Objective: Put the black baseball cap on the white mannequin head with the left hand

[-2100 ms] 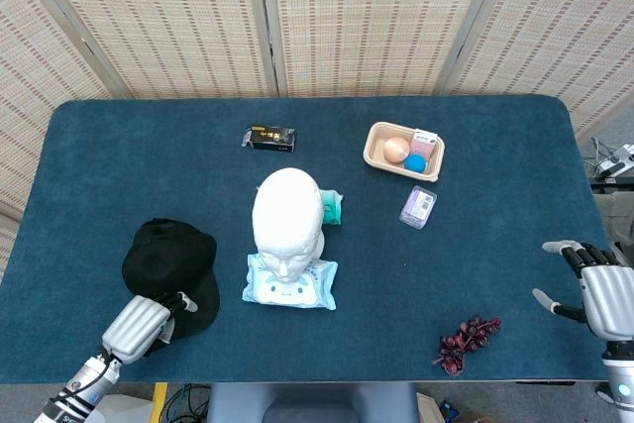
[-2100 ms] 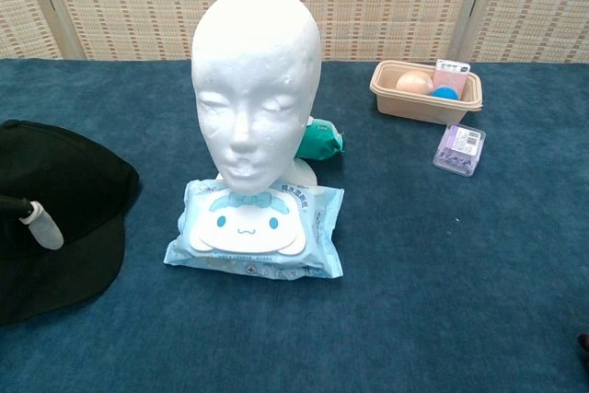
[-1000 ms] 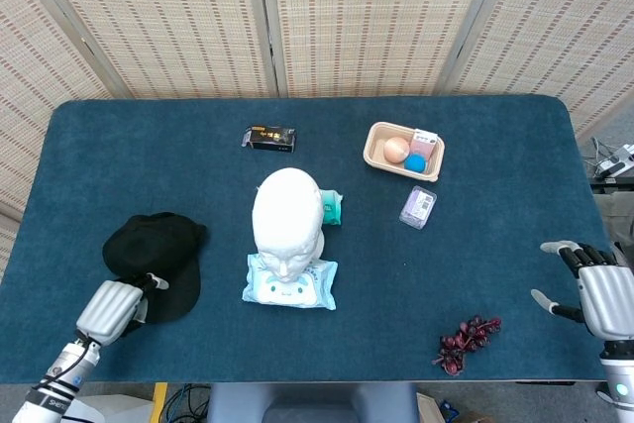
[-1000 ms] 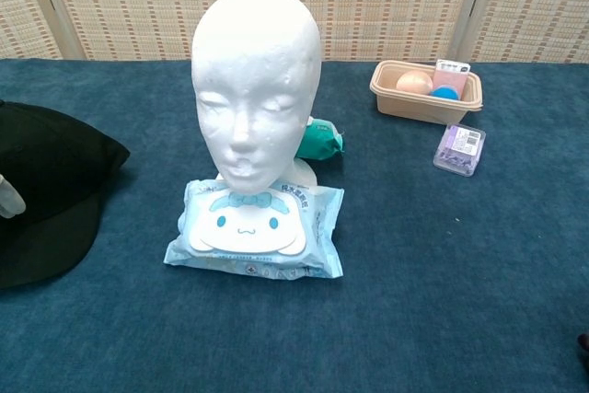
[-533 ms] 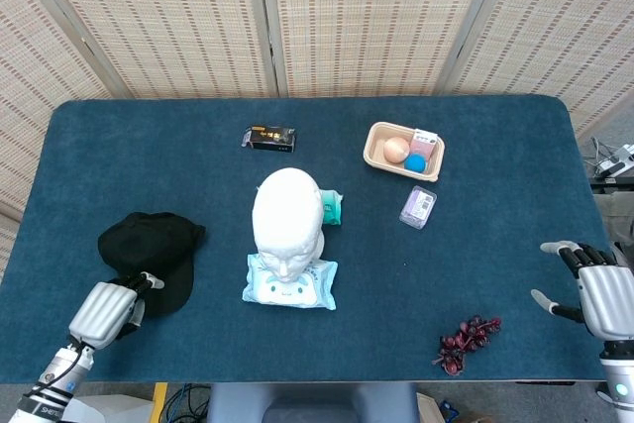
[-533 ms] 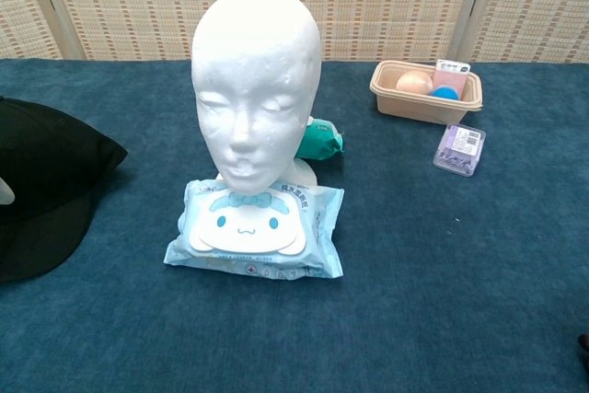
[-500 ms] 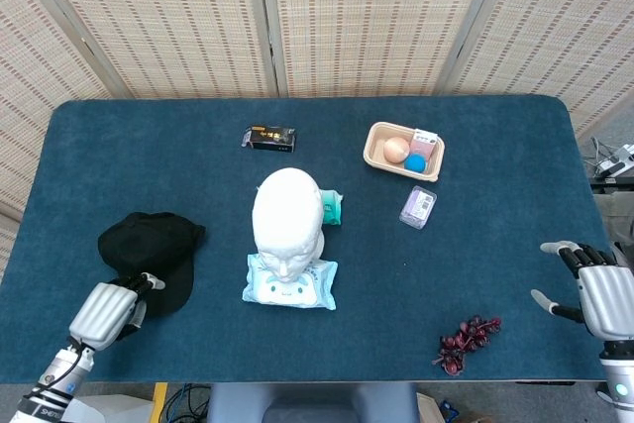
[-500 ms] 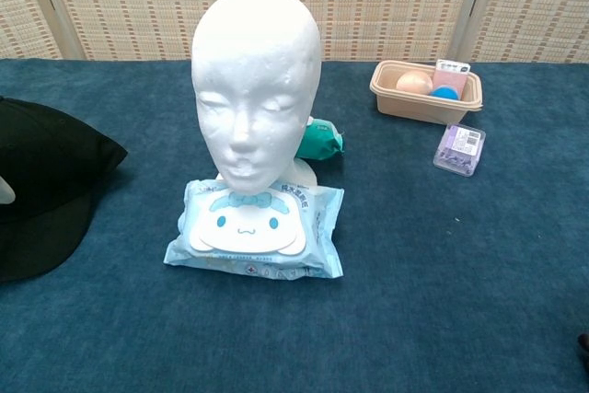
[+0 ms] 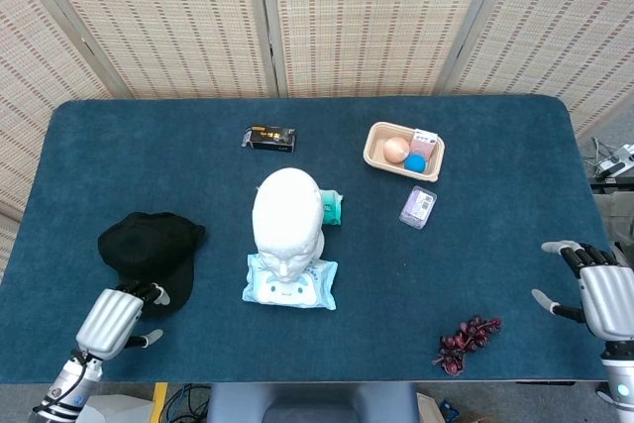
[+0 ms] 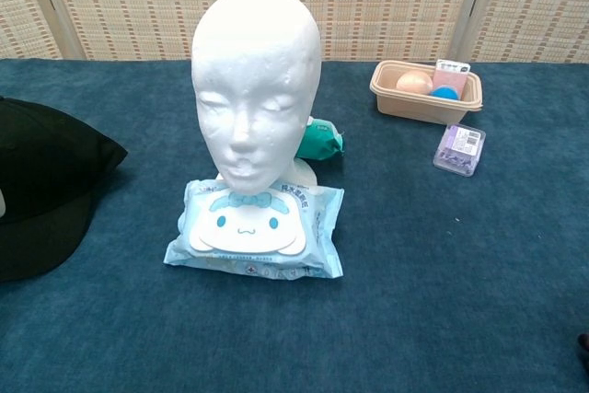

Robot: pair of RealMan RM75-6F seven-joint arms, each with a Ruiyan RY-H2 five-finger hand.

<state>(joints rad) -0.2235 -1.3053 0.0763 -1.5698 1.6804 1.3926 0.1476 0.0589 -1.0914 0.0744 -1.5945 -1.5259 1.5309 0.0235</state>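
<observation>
Fingers, left hand: spread, tips at the near edge of the cap's brim; contact cannot be told.
Fingers, right hand: spread apart, holding nothing, at the right table edge.
Black baseball cap: flat on the blue table, well left of the head.
White mannequin head: upright, bare, behind the wet wipes pack.

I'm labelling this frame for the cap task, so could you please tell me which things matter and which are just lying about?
Job: black baseball cap, white mannequin head, left hand.

Lying about: wipes pack, teal packet, black box, beige tray, purple box, dark grapes.
</observation>
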